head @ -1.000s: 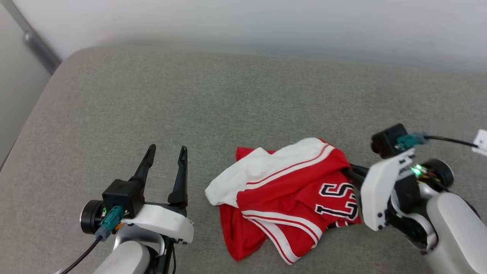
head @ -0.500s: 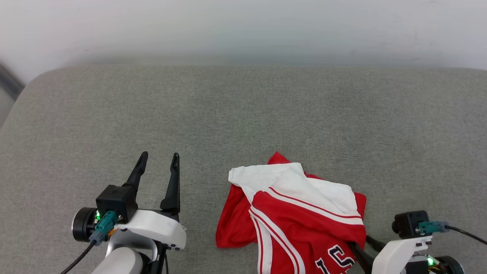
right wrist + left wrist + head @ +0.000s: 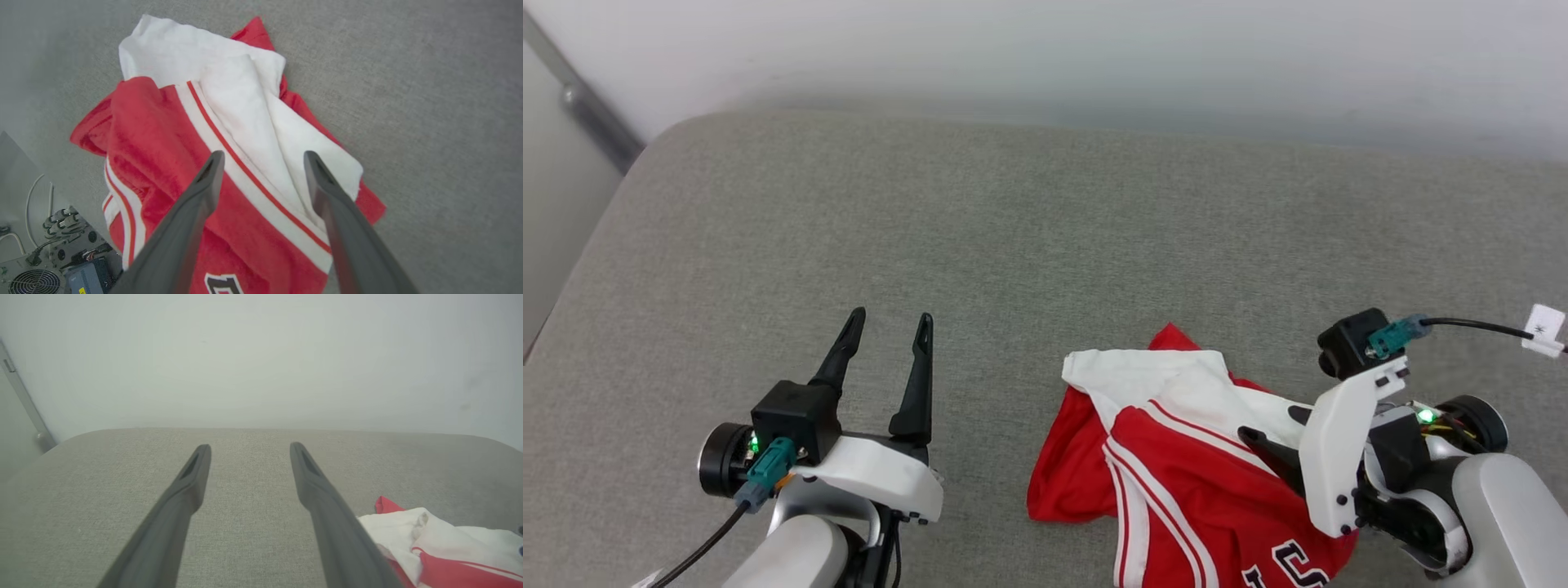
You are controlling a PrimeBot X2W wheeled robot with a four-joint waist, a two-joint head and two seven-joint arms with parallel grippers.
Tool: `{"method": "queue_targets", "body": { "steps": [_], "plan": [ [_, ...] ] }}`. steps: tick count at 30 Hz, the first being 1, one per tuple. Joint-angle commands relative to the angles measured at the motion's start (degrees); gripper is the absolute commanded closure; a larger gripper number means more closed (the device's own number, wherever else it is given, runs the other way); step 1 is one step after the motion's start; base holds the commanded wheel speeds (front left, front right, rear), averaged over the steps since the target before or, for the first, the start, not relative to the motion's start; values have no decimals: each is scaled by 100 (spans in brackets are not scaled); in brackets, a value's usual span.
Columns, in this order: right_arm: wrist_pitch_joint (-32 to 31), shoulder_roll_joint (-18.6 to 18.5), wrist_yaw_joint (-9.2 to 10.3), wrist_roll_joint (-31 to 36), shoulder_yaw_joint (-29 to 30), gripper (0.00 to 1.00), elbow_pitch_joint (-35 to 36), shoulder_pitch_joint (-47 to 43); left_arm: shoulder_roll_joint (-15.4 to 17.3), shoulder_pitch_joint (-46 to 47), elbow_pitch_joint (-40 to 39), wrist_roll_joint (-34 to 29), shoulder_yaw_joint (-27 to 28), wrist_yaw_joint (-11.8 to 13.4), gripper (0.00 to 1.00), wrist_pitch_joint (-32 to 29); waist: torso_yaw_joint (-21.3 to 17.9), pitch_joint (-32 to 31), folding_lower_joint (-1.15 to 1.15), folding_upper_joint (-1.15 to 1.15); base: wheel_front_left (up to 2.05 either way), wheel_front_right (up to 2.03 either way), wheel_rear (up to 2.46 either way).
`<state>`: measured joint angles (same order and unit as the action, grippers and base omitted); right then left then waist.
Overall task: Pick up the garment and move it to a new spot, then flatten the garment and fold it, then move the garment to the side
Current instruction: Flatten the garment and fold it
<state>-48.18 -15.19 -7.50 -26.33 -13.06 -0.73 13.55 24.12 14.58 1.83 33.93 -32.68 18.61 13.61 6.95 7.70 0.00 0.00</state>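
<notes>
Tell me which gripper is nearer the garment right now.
Right. The right gripper hangs open directly over the garment, fingers pointing at its white-and-red fold. The left gripper is open over bare grey cushion, off to the garment's left, apart from it.

- The red jersey bears black, white-outlined characters at the head view's bottom edge. One looks like an "S"; the rest are cut off.
- In the right wrist view, a fragment of that lettering cannot be read.
- The white cable tag carries a small dark star-like mark.
</notes>
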Motion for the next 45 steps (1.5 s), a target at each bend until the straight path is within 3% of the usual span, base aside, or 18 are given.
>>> {"method": "queue_targets", "body": {
  "steps": [1,8,9,10,11,12,18,23,27,34,40,43,44,45],
  "plan": [
    [-67,-46,2,-72,-128,0,-149,179,-30,101,11,-46,14,-28,0,34,199,144,0,0,0,0,0],
    [-99,-88,2,-271,-590,0,-888,642,-112,235,77,-92,3,-74,0,82,438,337,0,0,0,0,0],
    [-80,-90,2,-296,-645,7,-946,679,-122,227,94,-87,7,-77,0,88,445,344,0,0,0,0,0],
    [-61,-114,2,-316,-697,59,-968,721,-131,221,107,-85,17,-83,0,90,447,351,0,0,0,0,0],
    [-14,-123,2,-368,-731,96,-963,764,-140,216,117,-84,28,-90,0,100,443,352,0,0,0,0,0],
    [28,-153,2,-382,-777,100,-940,794,-147,203,131,-84,36,-90,0,108,432,346,0,0,0,0,0],
    [331,-340,2,-428,-1009,100,-572,979,-162,126,186,-94,69,-90,0,121,267,224,0,0,0,0,0],
    [639,-452,3,-367,-716,100,-259,1122,-122,100,186,-99,83,-89,0,125,63,125,0,0,0,0,0],
    [944,-493,3,-94,103,100,-229,1069,-82,39,158,-86,95,-58,0,122,-106,74,0,0,0,0,0],
    [1174,-298,2,490,2117,100,-607,317,-33,-8,110,-55,80,-40,0,76,-279,72,0,0,0,0,0],
    [1293,269,2,1020,3648,100,-1116,-445,18,-15,69,-41,75,-19,0,19,-364,140,0,0,0,0,0],
    [1445,653,2,1302,4059,100,-1413,-650,47,11,53,-43,80,-7,0,-3,-391,178,0,0,0,0,0],
    [1526,742,1,1382,4119,75,-1513,-698,57,20,49,-42,80,-4,0,-14,-399,185,0,0,0,0,0],
    [1639,790,2,1406,4155,15,-1586,-712,67,26,46,-41,79,1,0,-14,-407,190,0,0,0,0,0]
  ]
}}
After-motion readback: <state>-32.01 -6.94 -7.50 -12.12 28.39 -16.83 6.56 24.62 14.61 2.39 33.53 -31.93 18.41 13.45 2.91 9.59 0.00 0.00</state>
